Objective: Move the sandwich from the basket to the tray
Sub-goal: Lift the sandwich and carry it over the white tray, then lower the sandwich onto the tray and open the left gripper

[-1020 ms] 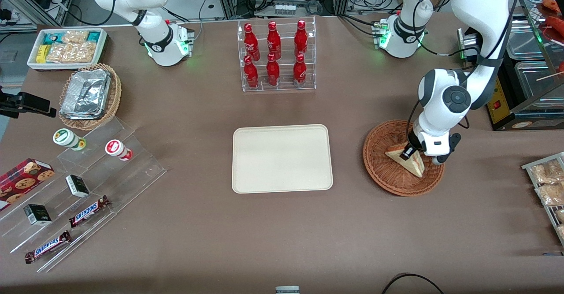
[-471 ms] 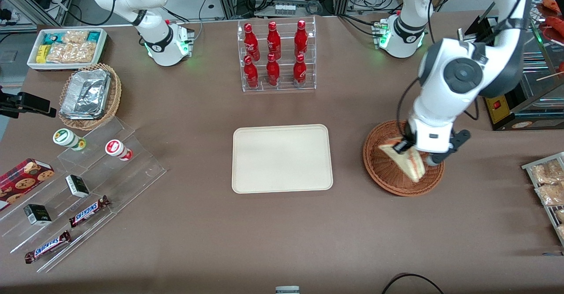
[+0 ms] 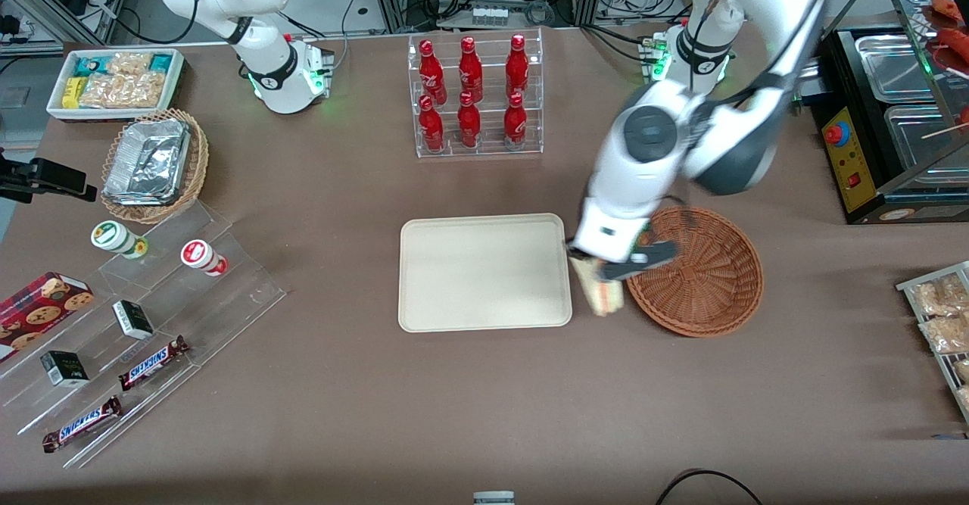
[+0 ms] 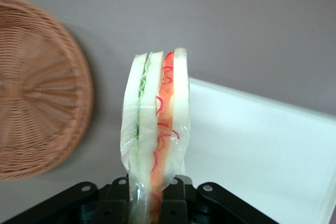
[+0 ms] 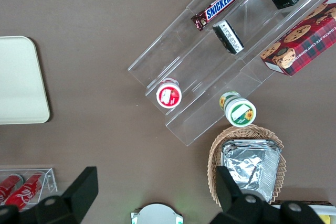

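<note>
Brown tabletop shows between the round reddish-brown wicker basket (image 3: 694, 272) and the flat cream plastic tray (image 3: 484, 272). The gripper (image 3: 598, 270), over the basket a moment ago, now hangs above that gap, clamped on the wrapped triangular sandwich (image 3: 598, 293). Its red and green filling (image 4: 160, 124) shows best to the wrist camera.

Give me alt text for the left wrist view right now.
The end effector grips a wrapped sandwich upright by its edge, above bare table between the wicker basket and the cream tray. Both are empty.
</note>
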`<state>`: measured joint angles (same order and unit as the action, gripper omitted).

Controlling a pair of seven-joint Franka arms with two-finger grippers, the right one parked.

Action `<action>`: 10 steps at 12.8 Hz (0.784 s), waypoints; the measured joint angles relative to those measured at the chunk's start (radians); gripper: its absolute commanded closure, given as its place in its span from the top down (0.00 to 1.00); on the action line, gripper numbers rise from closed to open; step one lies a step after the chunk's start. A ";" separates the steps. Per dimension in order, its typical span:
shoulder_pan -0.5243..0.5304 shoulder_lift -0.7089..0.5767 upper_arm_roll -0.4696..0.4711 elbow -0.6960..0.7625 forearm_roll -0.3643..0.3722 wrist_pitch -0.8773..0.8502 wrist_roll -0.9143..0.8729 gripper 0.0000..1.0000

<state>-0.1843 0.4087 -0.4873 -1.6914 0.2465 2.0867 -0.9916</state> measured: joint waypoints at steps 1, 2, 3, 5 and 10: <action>-0.042 0.047 -0.007 0.027 0.021 0.002 0.000 0.00; -0.084 0.093 -0.008 0.062 0.037 0.003 0.000 0.00; -0.119 0.135 -0.009 0.095 0.053 0.003 0.001 0.00; -0.179 0.212 -0.009 0.139 0.095 0.025 0.002 0.00; -0.232 0.326 -0.008 0.160 0.158 0.109 0.001 0.00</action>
<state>-0.4164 0.7343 -0.4948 -1.5316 0.4045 2.1954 -0.9903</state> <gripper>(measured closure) 0.819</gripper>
